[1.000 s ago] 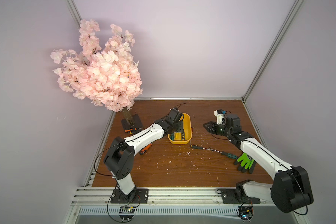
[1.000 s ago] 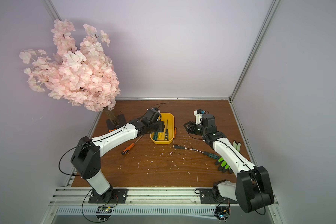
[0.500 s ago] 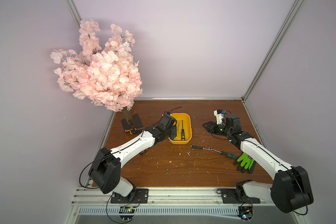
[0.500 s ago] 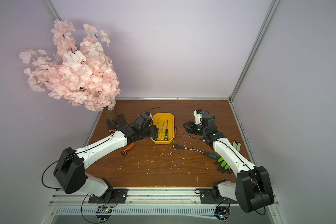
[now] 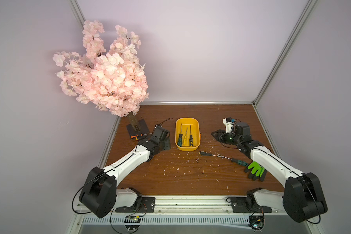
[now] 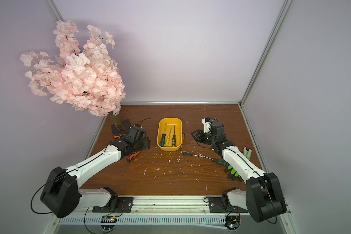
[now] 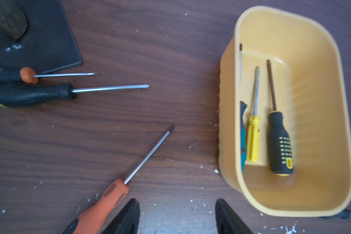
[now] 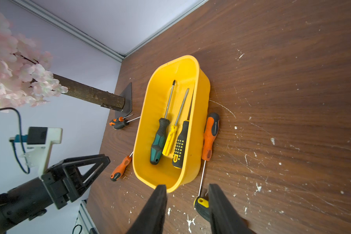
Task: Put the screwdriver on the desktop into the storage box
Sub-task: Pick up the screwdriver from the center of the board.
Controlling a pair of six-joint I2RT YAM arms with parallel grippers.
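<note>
Left gripper (image 7: 176, 204) hung apart and empty over the desktop (image 7: 130, 125), just beside an orange-handled screwdriver (image 7: 114, 192). Right gripper (image 8: 187, 185), also apart and empty, faced the storage box (image 8: 203, 87) holding 3 screwdrivers (image 8: 171, 139).

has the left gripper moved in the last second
Yes. The left gripper was over the storage box; it has drawn back off it, toward the tree base.
</note>
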